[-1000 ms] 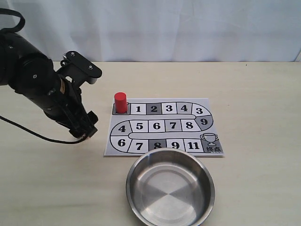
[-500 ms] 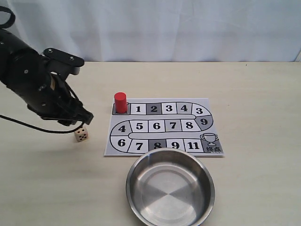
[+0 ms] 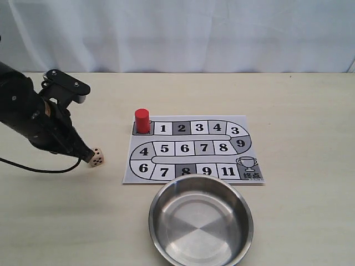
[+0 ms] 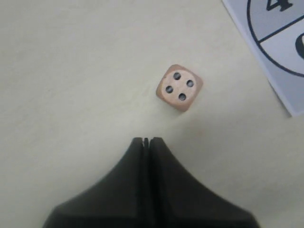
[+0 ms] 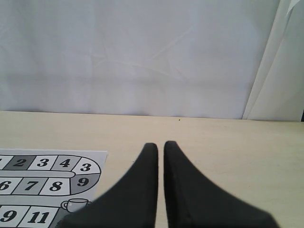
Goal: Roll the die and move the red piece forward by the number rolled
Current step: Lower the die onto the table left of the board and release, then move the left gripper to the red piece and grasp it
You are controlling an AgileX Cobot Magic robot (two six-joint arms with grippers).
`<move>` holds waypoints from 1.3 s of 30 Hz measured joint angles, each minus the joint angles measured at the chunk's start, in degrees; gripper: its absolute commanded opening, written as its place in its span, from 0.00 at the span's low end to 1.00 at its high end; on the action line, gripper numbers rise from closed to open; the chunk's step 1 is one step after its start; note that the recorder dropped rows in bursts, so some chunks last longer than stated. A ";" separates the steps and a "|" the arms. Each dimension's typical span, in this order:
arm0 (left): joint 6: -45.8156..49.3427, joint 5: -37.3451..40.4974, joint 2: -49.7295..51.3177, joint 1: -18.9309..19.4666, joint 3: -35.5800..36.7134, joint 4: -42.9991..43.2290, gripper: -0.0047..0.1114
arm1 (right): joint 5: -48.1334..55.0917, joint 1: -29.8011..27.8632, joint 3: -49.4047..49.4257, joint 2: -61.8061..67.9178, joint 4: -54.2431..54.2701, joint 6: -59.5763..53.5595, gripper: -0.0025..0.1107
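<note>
1. Plainly, the die (image 3: pixel 96 157) lies free on the table (image 3: pixel 299 111), just left of the game board (image 3: pixel 206 147). Nothing grips it. The left wrist view shows four pips on its upper face (image 4: pixel 179 87), so I judge the roll done and the count to be four.
2. The left gripper (image 3: pixel 89 160) has its jaws pressed fully together and holds nothing. In its own camera the tips (image 4: pixel 146 141) sit near the die with bare table between them.
3. The red piece (image 3: pixel 142 120) stands upright on the grey starting square, just left of square 1. That placement suggests the move forward is not yet made.
4. The steel bowl (image 3: pixel 161 221) sits empty in front of the board and well apart from the die.
5. The left arm is low over the table on the left. Its forearm slants down and inward, so the tips point at the die's left side.
6. The right gripper (image 5: pixel 161 145) is out of the exterior view. Its fingers are drawn almost together, with only a thin slit between them. It carries nothing and is raised on the near side, to the right of the board.
</note>
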 measured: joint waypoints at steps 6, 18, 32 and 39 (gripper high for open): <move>1.23 -7.84 0.00 0.05 3.58 -1.73 0.04 | 0.00 0.00 0.00 0.00 0.00 0.00 0.06; 1.23 -14.81 0.00 3.27 7.74 -5.73 0.04 | 0.00 0.00 0.00 0.00 0.00 0.00 0.06; 1.23 -14.81 0.00 3.27 7.74 -6.35 0.04 | 0.00 0.00 0.00 0.00 0.00 0.00 0.06; 1.23 -15.02 0.00 3.27 7.74 -6.35 0.04 | 0.00 0.00 0.00 0.00 0.00 0.00 0.06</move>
